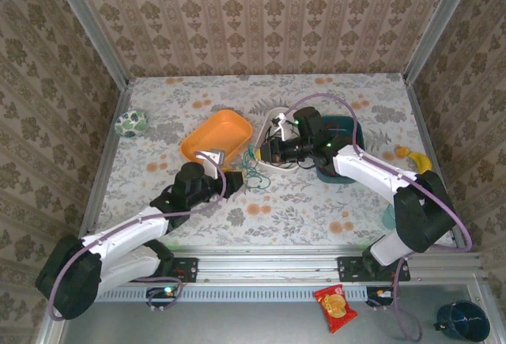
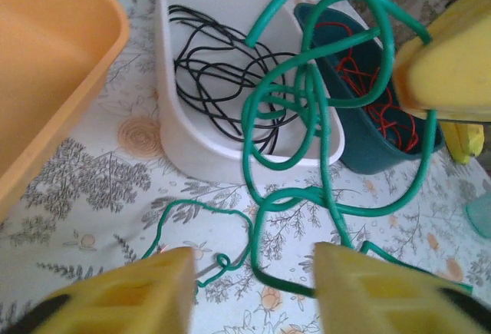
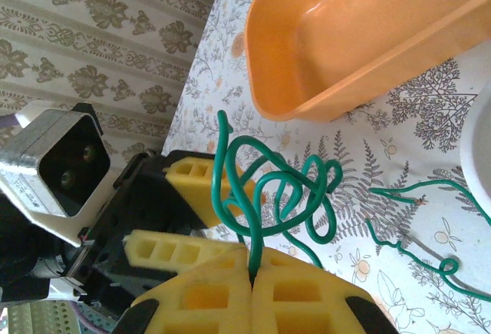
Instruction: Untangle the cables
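Note:
A tangled dark green cable (image 2: 322,127) loops up from the table in front of the white bowl (image 2: 173,104). My right gripper (image 3: 253,272) is shut on one strand of the green cable (image 3: 284,188) and holds it off the table. Its yellow finger (image 2: 449,65) shows at the upper right of the left wrist view. My left gripper (image 2: 253,272) is open well above the table, with low green loops showing between its fingers. A black cable (image 2: 222,73) lies coiled in the white bowl. A red cable (image 2: 376,88) lies in the teal bowl (image 2: 368,150).
An orange tray (image 1: 217,132) sits just left of the white bowl (image 1: 278,112). At the far left stands a small patterned bowl (image 1: 130,123), and a banana (image 1: 417,156) lies at the right. A snack packet (image 1: 335,307) and a dark cup (image 1: 462,316) lie beyond the near rail.

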You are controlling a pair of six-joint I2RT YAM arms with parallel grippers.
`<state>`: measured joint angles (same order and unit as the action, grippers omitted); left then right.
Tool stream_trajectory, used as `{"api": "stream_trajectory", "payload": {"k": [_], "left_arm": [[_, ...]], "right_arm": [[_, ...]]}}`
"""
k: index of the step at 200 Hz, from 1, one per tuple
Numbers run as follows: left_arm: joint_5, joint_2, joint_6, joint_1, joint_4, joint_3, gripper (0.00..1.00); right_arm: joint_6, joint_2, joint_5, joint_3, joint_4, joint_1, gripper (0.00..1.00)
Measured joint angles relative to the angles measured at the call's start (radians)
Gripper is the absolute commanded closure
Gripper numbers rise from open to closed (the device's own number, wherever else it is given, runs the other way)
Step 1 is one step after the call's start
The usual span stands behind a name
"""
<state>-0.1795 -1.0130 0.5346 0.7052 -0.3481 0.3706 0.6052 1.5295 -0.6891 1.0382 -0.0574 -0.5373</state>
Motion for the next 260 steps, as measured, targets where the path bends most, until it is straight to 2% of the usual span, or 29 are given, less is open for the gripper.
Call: {"api": "stream_trajectory", "payload": {"k": [27, 45, 72, 129, 187, 244, 249, 260], "left_arm": [[-0.016, -0.017, 0.003, 0.000, -0.021, 0.012, 0.89], [-0.015, -0.018, 0.002, -0.002, -0.026, 0.013, 1.00], [-0.002, 0.013, 0.008, -0.002, -0.017, 0.012, 1.00], [0.005, 0.221, 0.012, -0.016, 0.074, -0.002, 1.00], [0.000, 0.404, 0.049, -0.097, 0.148, -0.050, 1.00], [0.006, 0.415, 0.040, -0.118, 0.238, -0.016, 1.00], [0.004, 0.410, 0.039, -0.118, 0.245, -0.015, 0.96], [-0.005, 0.394, 0.033, -0.118, 0.256, -0.013, 0.77]], "right_arm": [[0.000, 0.000, 0.000, 0.000, 0.000, -0.001, 1.00], [0.000, 0.000, 0.000, 0.000, 0.000, 0.000, 1.00], [0.001, 0.000, 0.005, 0.000, -0.003, 0.003, 1.00], [0.020, 0.003, 0.023, -0.006, -0.006, 0.039, 1.00], [0.003, 0.022, 0.033, -0.006, -0.075, 0.041, 1.00], [-0.077, 0.029, 0.028, -0.045, -0.153, 0.021, 0.96], [-0.080, 0.029, 0.025, -0.051, -0.154, 0.021, 0.97], [-0.087, 0.027, 0.020, -0.056, -0.158, 0.017, 0.96]]}}
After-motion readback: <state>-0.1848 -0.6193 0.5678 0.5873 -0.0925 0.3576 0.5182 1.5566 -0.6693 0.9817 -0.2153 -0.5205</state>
